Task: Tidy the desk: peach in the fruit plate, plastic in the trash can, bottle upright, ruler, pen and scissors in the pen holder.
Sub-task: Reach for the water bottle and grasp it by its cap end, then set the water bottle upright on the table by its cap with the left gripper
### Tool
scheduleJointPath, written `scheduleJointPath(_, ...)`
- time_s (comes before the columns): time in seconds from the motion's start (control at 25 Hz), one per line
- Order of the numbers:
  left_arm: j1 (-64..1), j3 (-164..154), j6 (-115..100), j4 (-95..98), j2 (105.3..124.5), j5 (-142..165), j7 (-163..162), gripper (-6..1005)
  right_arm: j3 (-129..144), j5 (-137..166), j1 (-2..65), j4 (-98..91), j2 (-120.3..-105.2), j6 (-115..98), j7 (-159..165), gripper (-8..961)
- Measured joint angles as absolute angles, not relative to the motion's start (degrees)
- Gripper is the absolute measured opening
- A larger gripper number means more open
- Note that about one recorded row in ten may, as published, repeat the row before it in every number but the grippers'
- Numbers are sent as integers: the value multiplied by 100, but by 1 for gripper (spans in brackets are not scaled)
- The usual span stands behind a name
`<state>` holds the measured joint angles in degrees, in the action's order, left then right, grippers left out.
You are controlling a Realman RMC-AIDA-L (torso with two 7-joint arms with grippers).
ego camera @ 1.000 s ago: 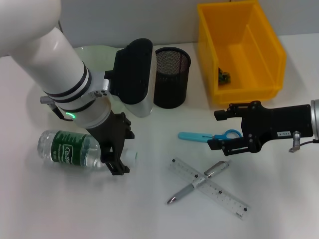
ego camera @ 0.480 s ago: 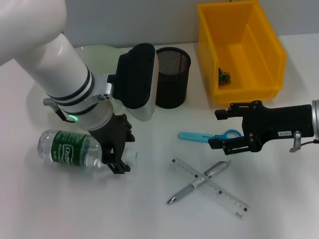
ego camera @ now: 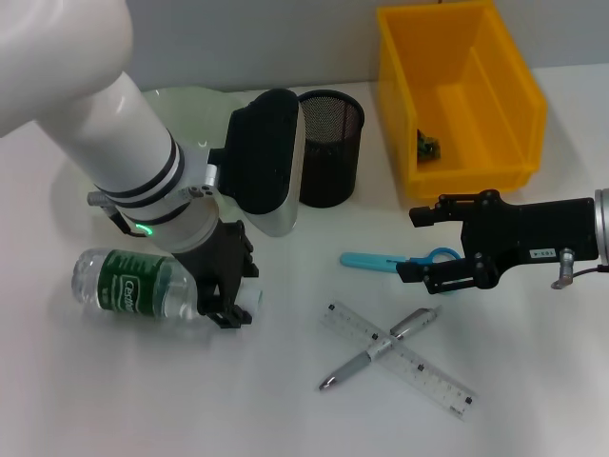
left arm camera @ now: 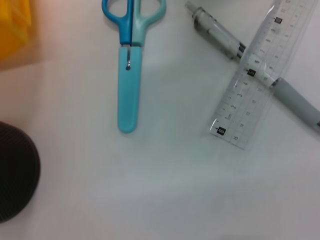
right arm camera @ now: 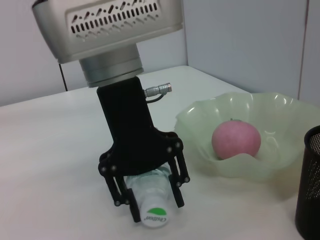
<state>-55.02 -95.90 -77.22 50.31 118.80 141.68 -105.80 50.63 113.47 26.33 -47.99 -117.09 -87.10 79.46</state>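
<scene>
A clear water bottle (ego camera: 133, 284) with a green label lies on its side at the left of the table. My left gripper (ego camera: 231, 303) is closing on its neck; in the right wrist view the fingers (right arm camera: 125, 192) straddle the neck just behind the cap (right arm camera: 155, 216). The pink peach (right arm camera: 236, 139) sits in the pale green fruit plate (right arm camera: 270, 165). Blue scissors (ego camera: 390, 260) lie flat, and my right gripper (ego camera: 411, 248) hovers open over their handles. A clear ruler (ego camera: 400, 357) and a grey pen (ego camera: 376, 350) lie crossed. The black mesh pen holder (ego camera: 328, 152) stands behind.
A yellow bin (ego camera: 461, 90) stands at the back right with a small dark scrap (ego camera: 428, 148) inside. The left wrist view looks down on the scissors (left arm camera: 127, 75), ruler (left arm camera: 255, 85), pen (left arm camera: 220, 37) and pen holder rim (left arm camera: 15, 175).
My left arm has shifted slightly right and its gripper has settled closer onto the bottle's neck. The bottle, the right arm and the stationery have stayed put.
</scene>
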Motion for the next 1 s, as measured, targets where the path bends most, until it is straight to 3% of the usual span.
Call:
scheduleJointPath(0.44, -5520, -9694, -7602, 4913, 11891, 14170, -10589, 538, 5063, 11333, 2650, -4801, -11705, -8710, 7945, 809)
scheduleJointPath(0.64, -5520, -9683, -7602, 4923, 11892, 14172, -10624, 531, 5063, 11329, 2658, -4799, -11706, -8710, 7945, 810)
scheduleJointPath(0.76, -5499, -9624, -7613, 4961, 11892, 14171, -10649, 445, 5063, 11328, 2663, -4804, -11706, -8710, 7945, 810)
scheduleJointPath(1.0, -5334, -9246, -7759, 5249, 11883, 14162, -10810, 445, 5063, 11328, 2703, -4807, -11702, -8726, 7945, 810)
